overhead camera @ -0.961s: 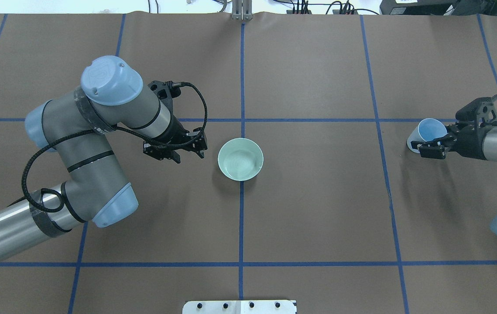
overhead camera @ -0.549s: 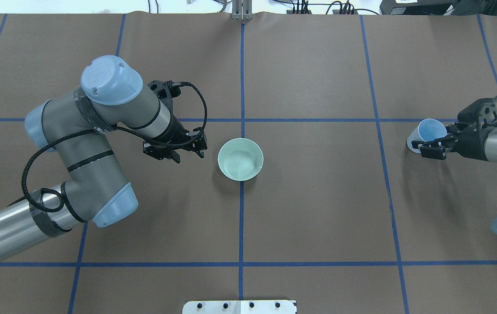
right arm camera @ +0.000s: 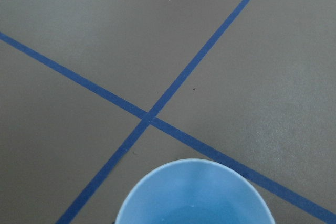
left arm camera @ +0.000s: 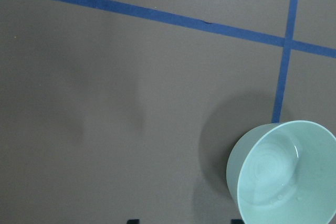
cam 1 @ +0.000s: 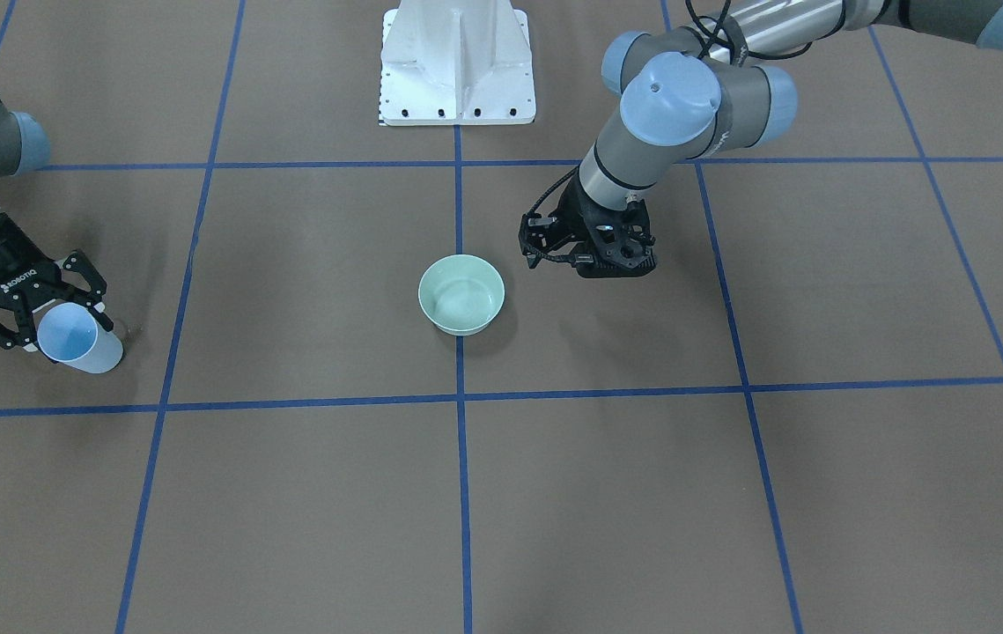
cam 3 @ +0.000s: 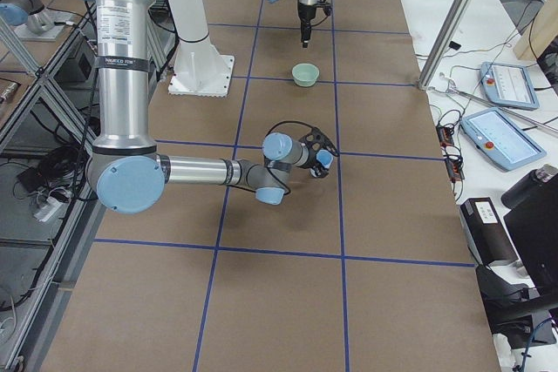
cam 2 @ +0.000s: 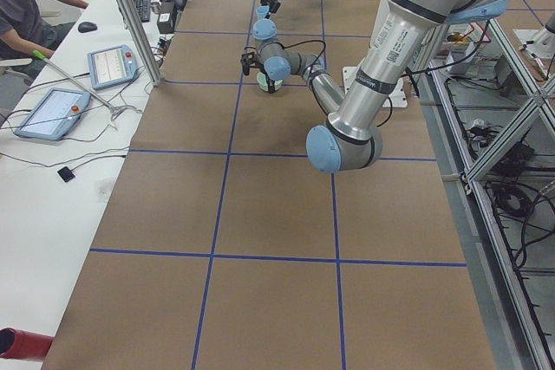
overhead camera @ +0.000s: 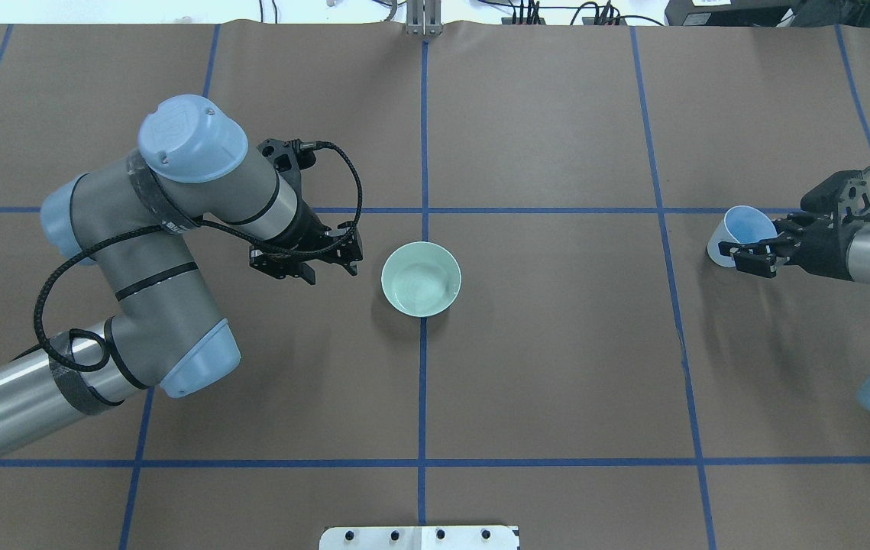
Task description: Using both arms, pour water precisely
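Note:
A pale green bowl (overhead camera: 421,279) stands at the table's middle; it looks empty. My left gripper (overhead camera: 305,266) hangs fingers-down just left of the bowl, open and holding nothing, apart from the rim. In the front-facing view the left gripper (cam 1: 589,260) sits right of the bowl (cam 1: 461,294). At the far right my right gripper (overhead camera: 740,252) is closing on a light blue cup (overhead camera: 742,225), tilted slightly. The cup (cam 1: 70,339) opens upward; its inside (right arm camera: 194,198) fills the wrist view's lower edge, and whether it holds water is unclear.
Blue tape lines (overhead camera: 424,382) divide the brown table cover into squares. The white bolted pedestal (cam 1: 457,62) stands at the robot's side of the table. A person (cam 2: 26,6) sits at a side desk with tablets (cam 2: 113,62) beyond the left end.
The right gripper has begun closing on the cup. The left arm has barely moved.

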`<state>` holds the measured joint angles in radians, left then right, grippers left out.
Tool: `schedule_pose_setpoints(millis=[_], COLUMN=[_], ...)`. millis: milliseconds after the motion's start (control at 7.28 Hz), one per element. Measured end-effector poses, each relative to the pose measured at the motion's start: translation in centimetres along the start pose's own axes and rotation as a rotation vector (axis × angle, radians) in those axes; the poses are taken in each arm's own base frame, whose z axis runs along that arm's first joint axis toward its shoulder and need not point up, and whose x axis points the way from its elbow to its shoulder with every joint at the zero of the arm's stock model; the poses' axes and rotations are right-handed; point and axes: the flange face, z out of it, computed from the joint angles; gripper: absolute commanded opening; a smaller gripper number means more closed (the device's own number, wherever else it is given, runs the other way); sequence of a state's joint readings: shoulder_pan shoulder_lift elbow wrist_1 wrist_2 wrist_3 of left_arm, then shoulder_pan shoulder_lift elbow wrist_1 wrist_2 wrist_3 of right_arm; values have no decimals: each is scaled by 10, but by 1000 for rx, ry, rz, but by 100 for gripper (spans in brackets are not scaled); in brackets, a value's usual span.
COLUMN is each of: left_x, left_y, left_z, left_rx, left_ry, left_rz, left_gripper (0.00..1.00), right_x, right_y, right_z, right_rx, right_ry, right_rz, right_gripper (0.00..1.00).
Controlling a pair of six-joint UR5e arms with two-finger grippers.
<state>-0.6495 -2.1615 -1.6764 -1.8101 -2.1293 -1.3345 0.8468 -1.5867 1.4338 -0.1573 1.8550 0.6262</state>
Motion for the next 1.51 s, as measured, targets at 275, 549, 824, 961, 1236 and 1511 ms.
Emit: schedule_pose_setpoints(millis=[275, 549, 824, 961, 1236, 1511], left_x=[1, -7, -36, -58, -110, -158], left_y=[-2, -15, -34, -46, -63, -78], left_z=[-7, -19, -34, -43, -60, -75], left_rx=[6, 25, 28, 25, 29, 36], left_ry=[7, 10, 3, -2, -24, -49], left_rz=[0, -13, -12, -3, 35, 74], left_gripper=[66, 65, 65, 65, 65, 65], right_x=[-12, -47, -111, -149, -233, -316], right_y=[-22, -76, -136, -154, -166, -200], right_z=[9, 21, 27, 38, 72, 90], right_rx=[19, -8, -84, -109, -150, -242], right_ry=[-15, 4, 33, 39, 77, 142], right_rz=[3, 36, 75, 93, 74, 49], right_gripper=[0, 0, 0, 0, 0, 0])
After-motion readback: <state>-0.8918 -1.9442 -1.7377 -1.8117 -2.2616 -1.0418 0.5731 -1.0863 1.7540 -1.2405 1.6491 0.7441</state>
